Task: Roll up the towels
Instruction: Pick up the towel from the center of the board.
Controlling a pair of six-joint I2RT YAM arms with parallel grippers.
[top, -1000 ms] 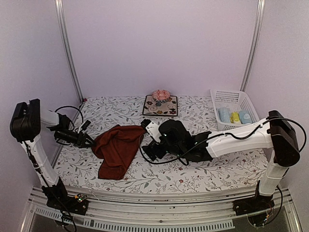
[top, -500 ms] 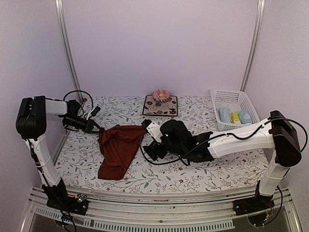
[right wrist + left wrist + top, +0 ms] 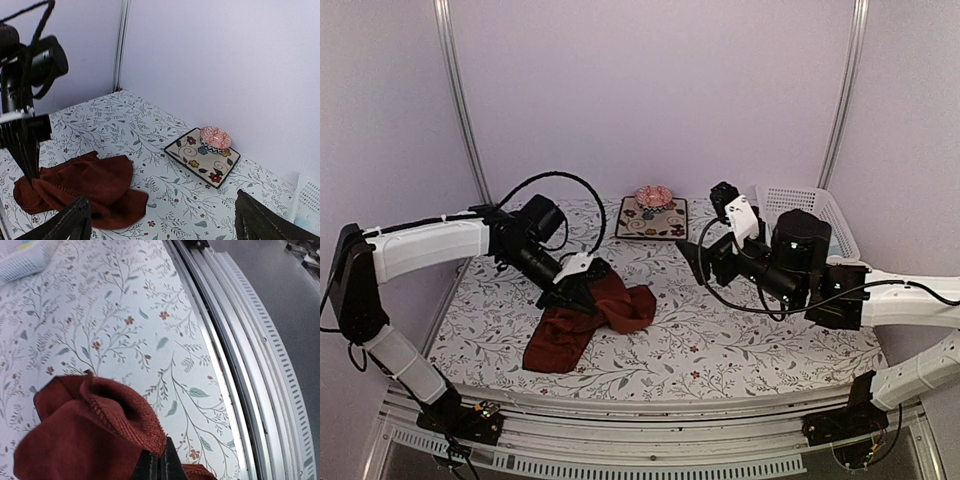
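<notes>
— Terry cloth, dark red: where does the dark red towel (image 3: 575, 330) lie?
— Left of centre on the floral-print table covering (image 3: 750, 335). It is a crumpled heap with one looped, stitched hem lifted.
— Left gripper (image 3: 585, 293) condition?
— Pressed together, pinching the lifted fold. The left wrist view shows the black fingertips (image 3: 148, 469) meeting under the hem. The top view shows only the arm reaching over the heap.
— Right gripper (image 3: 692, 262)?
— Spread wide, nothing between the fingers, right of the towel and apart from it. Its wrist view shows the square scroll-patterned mat (image 3: 202, 157) at the far edge, with a round red-patterned bowl (image 3: 215, 137) on it. The left wrist view shows neither, only the ribbed metal rail (image 3: 250, 365) at the near edge and a corner of the white lattice basket (image 3: 22, 262).
</notes>
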